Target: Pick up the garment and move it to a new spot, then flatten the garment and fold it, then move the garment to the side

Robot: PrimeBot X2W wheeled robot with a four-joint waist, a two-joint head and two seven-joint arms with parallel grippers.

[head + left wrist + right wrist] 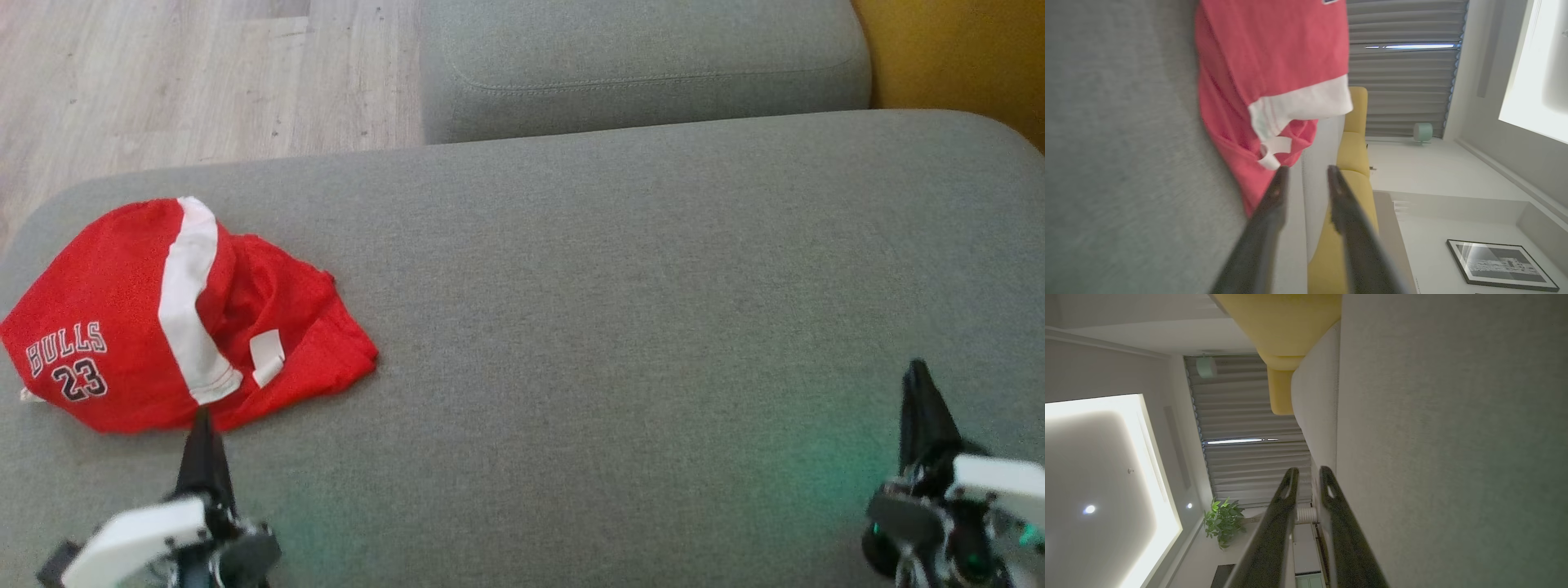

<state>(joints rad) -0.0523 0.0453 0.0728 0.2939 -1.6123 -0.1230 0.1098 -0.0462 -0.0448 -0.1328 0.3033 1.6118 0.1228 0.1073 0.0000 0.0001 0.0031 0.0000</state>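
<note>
Garment (163, 318) lying rumpled on sofa (612, 286), pickup apparently pending. Left gripper (202, 420) hovering at hem, jaws narrowly parted, needing fabric between. Right gripper (918, 376) idling, jaws barely parted.

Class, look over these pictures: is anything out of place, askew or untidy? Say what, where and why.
The red garment lies crumpled at the left end of the grey cushion, doubled over itself, its white stripe bent and a white tag sticking out. Nothing else stands out.

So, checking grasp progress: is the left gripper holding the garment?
No, the left gripper stands open at the garment's edge, gripping nothing.
</note>
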